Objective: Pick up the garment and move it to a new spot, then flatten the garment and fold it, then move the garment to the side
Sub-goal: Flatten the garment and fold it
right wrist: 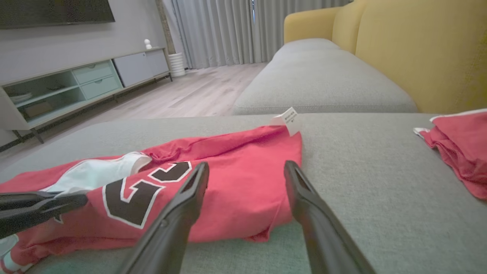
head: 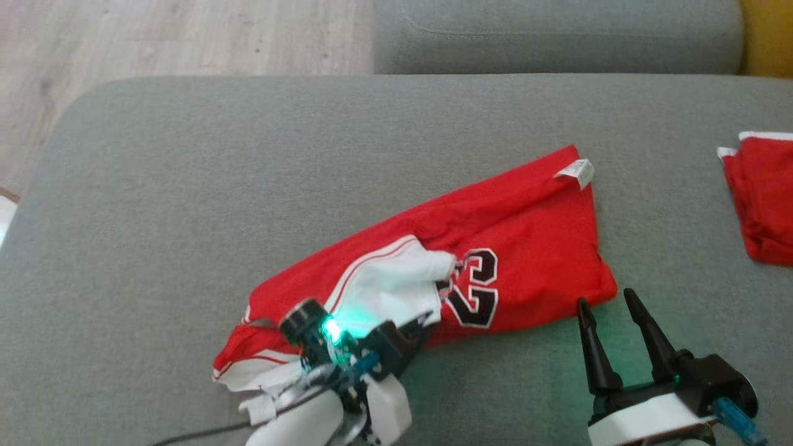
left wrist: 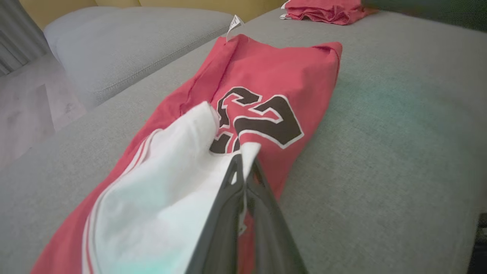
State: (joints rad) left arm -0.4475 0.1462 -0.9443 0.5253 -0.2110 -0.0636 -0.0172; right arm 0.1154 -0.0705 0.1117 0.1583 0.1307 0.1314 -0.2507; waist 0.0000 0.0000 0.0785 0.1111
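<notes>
1. We found the garment (head: 533, 248), a red jersey, lying crumpled on the grey sofa cushion (head: 186, 186) toward our side. A white panel was turned out near its left end.
2. Our left gripper (left wrist: 245, 161) was clamped tight on the edge of that white panel. Our right gripper (head: 606, 300) hung just beside the jersey's right corner, its jaws spread wide with nothing in them.
3. We judged the pinch shallow: only a thin fold sat at the fingertips, so a lift could pull it free.
4. With one end held, the rest might drag and bunch, which would make flattening harder.
5. A second red garment (head: 762, 198) lay well apart to the right, and a wide carry could land on it.
6. We read "23" (head: 474, 288) in black with a white outline. The print on the white tag (head: 579, 172) was too small to read.
</notes>
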